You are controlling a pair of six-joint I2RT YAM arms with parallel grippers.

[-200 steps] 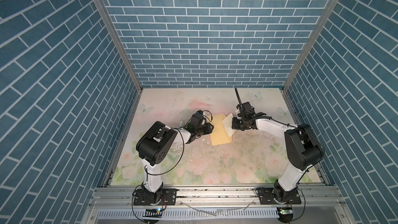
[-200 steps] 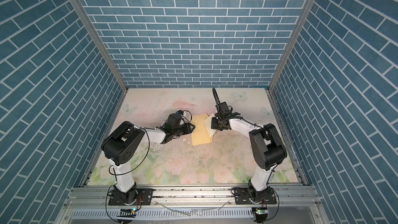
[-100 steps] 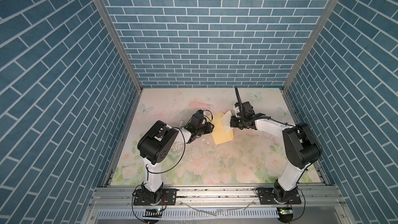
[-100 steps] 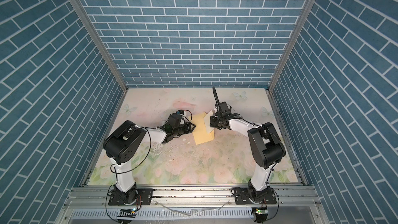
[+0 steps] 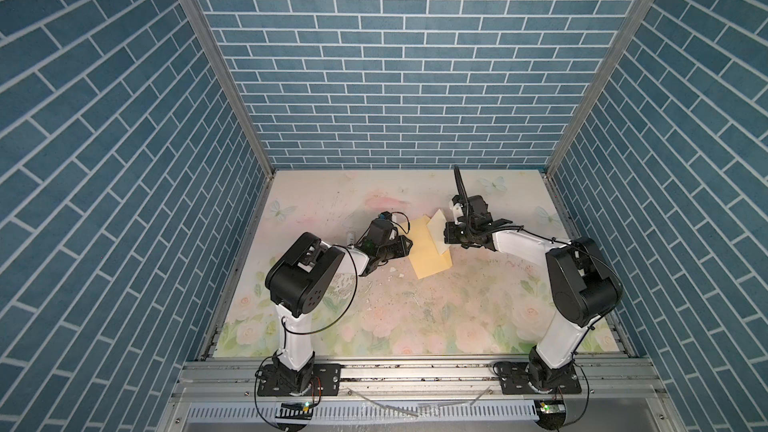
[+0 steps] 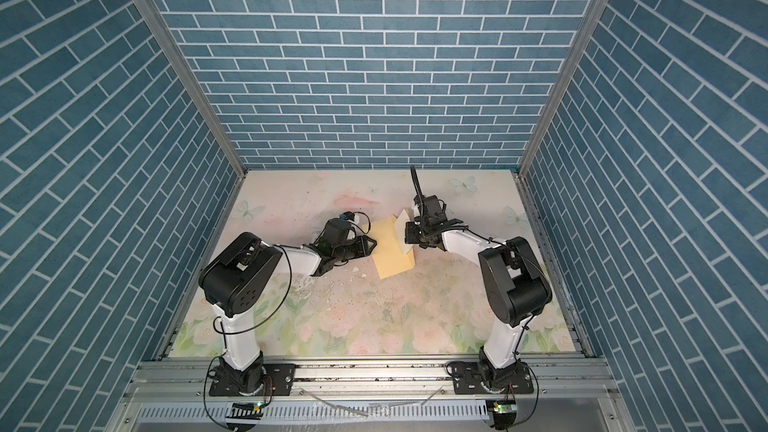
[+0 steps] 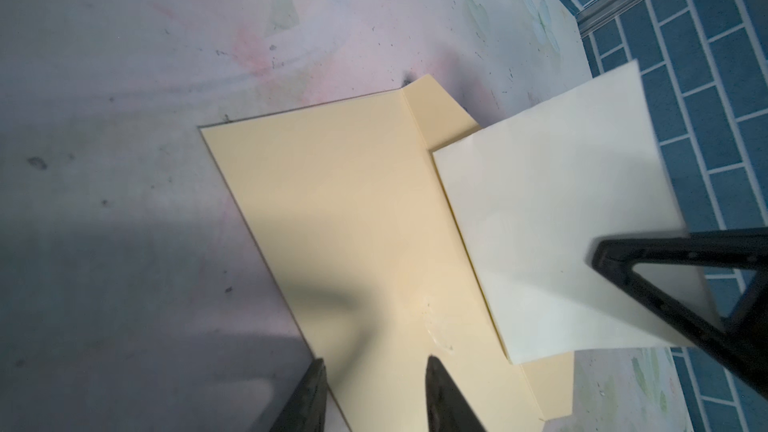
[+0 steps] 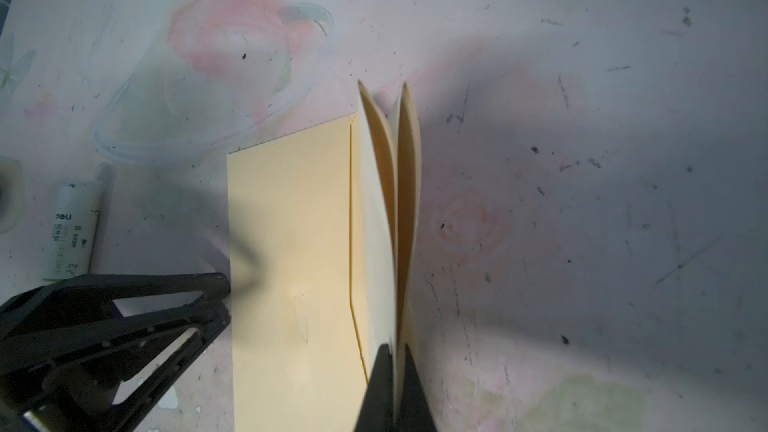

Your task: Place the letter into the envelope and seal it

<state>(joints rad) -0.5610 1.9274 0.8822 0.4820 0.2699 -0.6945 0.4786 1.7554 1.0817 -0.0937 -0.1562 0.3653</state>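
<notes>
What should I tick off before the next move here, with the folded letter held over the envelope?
1. Right pincer shut on the letter: ok, the folded sheet is pinched at its edge.
2. Envelope lying flat on the table: ok.
3. Left pincer ready at the envelope's near edge: ok, jaws apart and holding nothing. Whether it touches the paper: cannot tell.
4. Envelope mouth open enough to take the letter: cannot tell, the letter hides that end.
5. Letter inside the envelope: not ok, it is held outside, above the flap end.
6. Glue stick out of the way: ok, it lies on the table apart from the envelope.
</notes>
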